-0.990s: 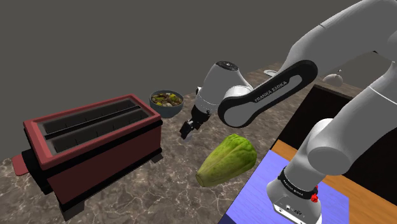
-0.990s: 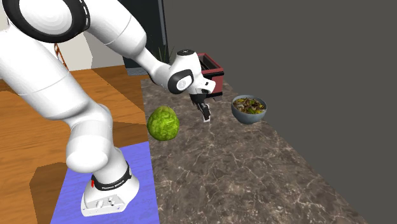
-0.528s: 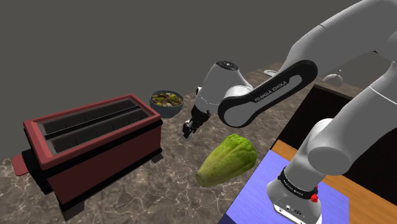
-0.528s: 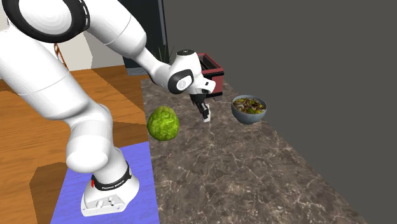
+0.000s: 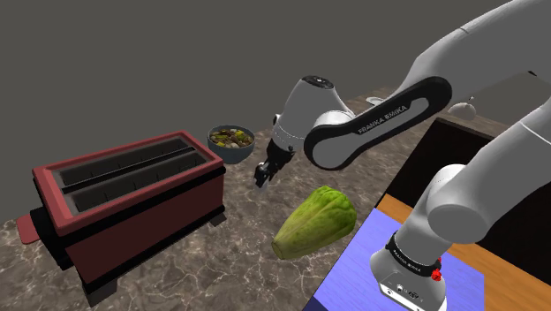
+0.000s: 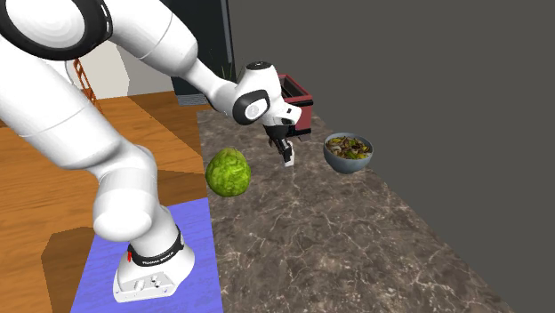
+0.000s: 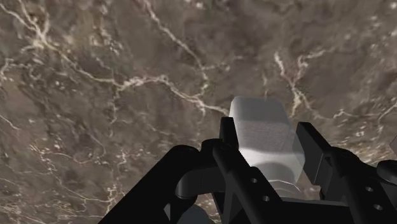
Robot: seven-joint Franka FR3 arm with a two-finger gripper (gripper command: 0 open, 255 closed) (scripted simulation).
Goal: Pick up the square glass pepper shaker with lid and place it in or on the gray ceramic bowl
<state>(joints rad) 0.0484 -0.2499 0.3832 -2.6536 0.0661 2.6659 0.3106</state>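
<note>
In the wrist view a pale, square-sided shaker (image 7: 259,130) sits clasped between my two black fingers, with veined brown stone below it. My gripper (image 7: 268,132) is shut on it. From the shoulder view the gripper (image 5: 264,175) hangs a little above the counter, just short of the grey bowl (image 5: 235,155), which holds mixed food. The second exterior view has the gripper (image 6: 285,156) to the left of the bowl (image 6: 348,164), with a pale tip of the shaker (image 6: 288,164) showing under the fingers.
A red two-slot toaster (image 5: 132,194) stands at the shoulder view's left, close to the bowl. A green lettuce head (image 5: 316,221) lies on the counter toward the stand. The dark marble counter (image 6: 338,231) meets a wooden floor and a blue mat (image 6: 98,258).
The fingers went from open to shut on the shaker. The hand then rose slightly and the wrist shifted a little.
</note>
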